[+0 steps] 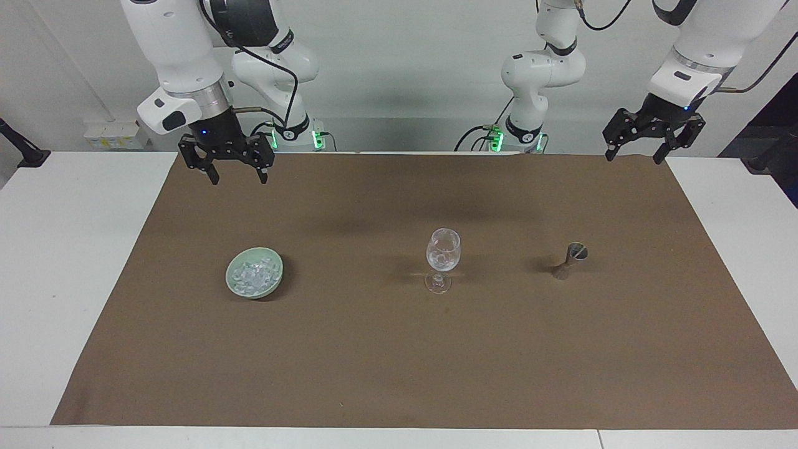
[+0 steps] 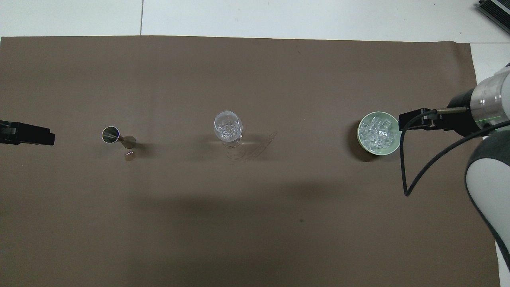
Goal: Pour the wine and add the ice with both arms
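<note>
The ice (image 1: 252, 273) (image 2: 377, 131) is a heap of clear cubes in a pale green bowl (image 1: 274, 277) (image 2: 392, 148) toward the right arm's end of the table. A clear stemmed glass (image 1: 442, 252) (image 2: 228, 124) stands mid-mat with glassy pieces in it. A small metal jigger (image 1: 570, 259) (image 2: 113, 135) stands toward the left arm's end. The wine is out of view. My right gripper (image 1: 238, 179) (image 2: 410, 120) hangs open and empty, high over the mat by the bowl. Over the left arm's end of the mat my left gripper (image 1: 633, 158) (image 2: 28, 133) waits open and empty.
A brown mat (image 1: 399, 362) (image 2: 255, 223) covers most of the white table (image 1: 56, 249). A black cable (image 2: 404, 167) loops down from the right arm's wrist beside the bowl. A small shiny bit (image 2: 129, 156) lies next to the jigger.
</note>
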Robot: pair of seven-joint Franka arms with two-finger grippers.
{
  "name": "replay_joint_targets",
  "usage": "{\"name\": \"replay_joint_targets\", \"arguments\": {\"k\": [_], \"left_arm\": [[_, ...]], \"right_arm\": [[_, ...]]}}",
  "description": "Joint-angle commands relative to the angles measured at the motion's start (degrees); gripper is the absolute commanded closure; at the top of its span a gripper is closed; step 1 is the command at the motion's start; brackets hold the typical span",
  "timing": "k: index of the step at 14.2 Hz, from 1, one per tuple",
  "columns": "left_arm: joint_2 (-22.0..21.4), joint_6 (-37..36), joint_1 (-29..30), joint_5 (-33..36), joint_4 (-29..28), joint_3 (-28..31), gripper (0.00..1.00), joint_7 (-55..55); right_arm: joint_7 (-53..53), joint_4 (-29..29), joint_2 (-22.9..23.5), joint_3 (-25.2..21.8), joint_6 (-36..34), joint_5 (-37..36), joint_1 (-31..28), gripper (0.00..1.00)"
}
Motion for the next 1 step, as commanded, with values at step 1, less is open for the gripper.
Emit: {"name": "replay_joint_targets", "arguments": {"k": [1], "left_arm": [[-0.45,-1.07,0.13,0.58,0.39,0.01,0.00,-0.01]], "right_arm": [[-2.07,-0.02,-0.63,0.14,-1.25,1.12,-0.78,0.00]]}}
